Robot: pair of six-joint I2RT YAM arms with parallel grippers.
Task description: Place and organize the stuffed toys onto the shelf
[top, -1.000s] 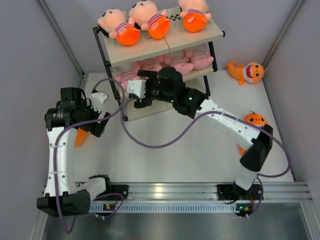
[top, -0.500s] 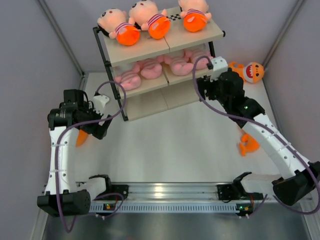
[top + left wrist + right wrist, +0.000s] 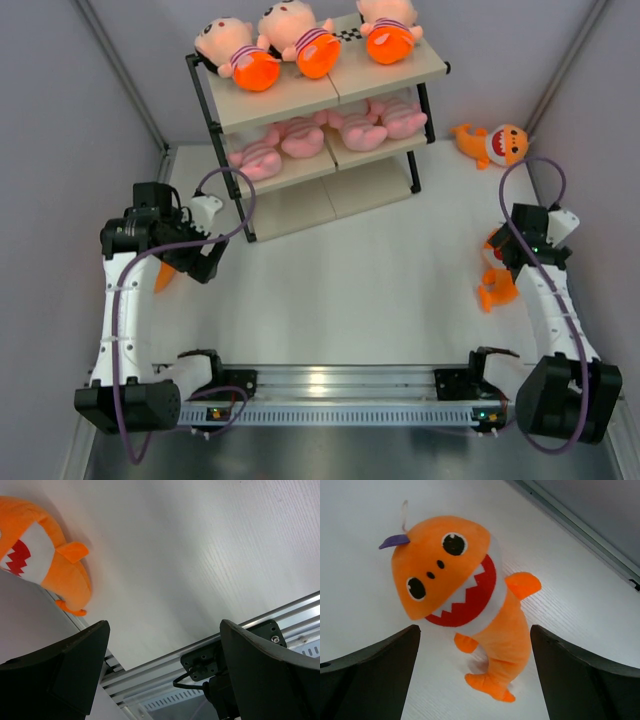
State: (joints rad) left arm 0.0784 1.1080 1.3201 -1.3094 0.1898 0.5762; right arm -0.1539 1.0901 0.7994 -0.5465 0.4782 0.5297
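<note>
Three dolls (image 3: pixel 300 40) lay in a row on the top board of the shelf (image 3: pixel 432 68), orange bottoms toward its front edge. A checkered strip (image 3: pixel 350 34) showed between two of them. Four pink animals (image 3: pixel 355 130) lay side by side on the middle board. The shelf stood at the far left of the table (image 3: pixel 350 290), turned at a slight angle.

Three sharks lay on the table, off the shelf. The far shark (image 3: pixel 492 143) lay to the right of the shelf and apart from it, near the far right corner, with its toothed mouth showing.

The right shark (image 3: pixel 465 600) lay close to the right wall, face up, with a red mouth, white teeth and a purple tag (image 3: pixel 395 541) at its head. The right gripper (image 3: pixel 474 627) hung over it with fingers (image 3: pixel 585 675) spread wide and nothing in them. In the wrist view the shark sat framed between them, and I could not tell whether they touched it. From above, the gripper hid part of the toy.

The left shark (image 3: pixel 47 565) lay by the left wall. From above, only an orange sliver showed beneath the left arm. The left gripper (image 3: pixel 162 625) was also wide apart and empty. It faced bare table and the rail (image 3: pixel 400 385) at the near edge, with the shark off to one side of its fingers rather than between them.
</note>
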